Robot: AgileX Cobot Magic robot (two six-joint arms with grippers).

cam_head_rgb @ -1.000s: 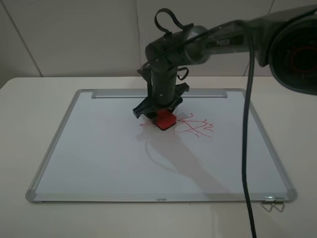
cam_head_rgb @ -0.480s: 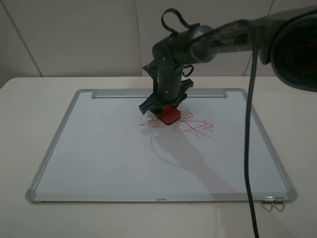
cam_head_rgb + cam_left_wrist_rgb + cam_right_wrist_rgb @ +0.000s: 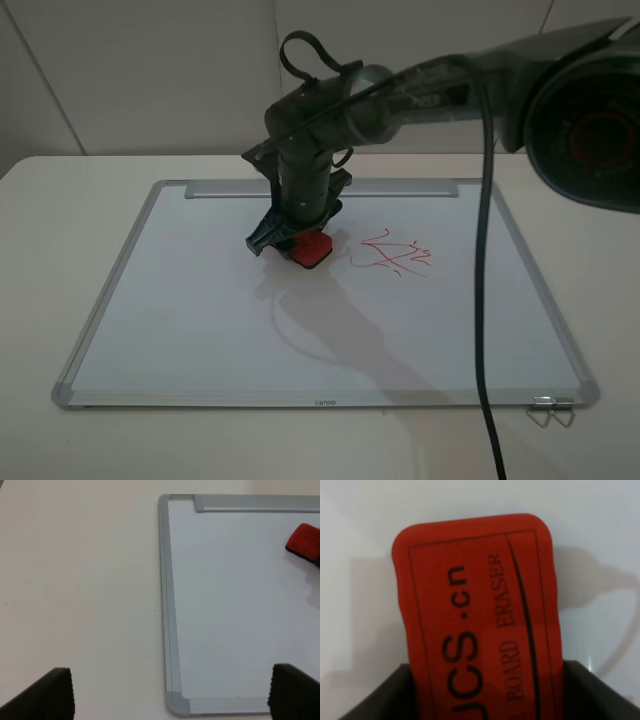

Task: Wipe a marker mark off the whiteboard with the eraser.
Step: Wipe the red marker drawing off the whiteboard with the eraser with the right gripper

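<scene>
The whiteboard lies flat on the pale table. My right gripper points down at it and is shut on the red eraser, which rests on the board left of centre. In the right wrist view the eraser fills the frame, dark lettering up, over white board. The small compact marker mark does not show anywhere; the board around the eraser is white. My left gripper is open above the whiteboard's corner, far from the eraser; it is out of the exterior view.
A wider angular red scribble with stray dashes lies just right of the eraser. The metal rail runs along the far edge. A black cable hangs over the right side, and a wire clip sits at the near right corner.
My right gripper slid the eraser back, then left across the spot of the small compact scribble. That scribble, seen half a second ago, no longer shows. The wider scribble is unchanged.
</scene>
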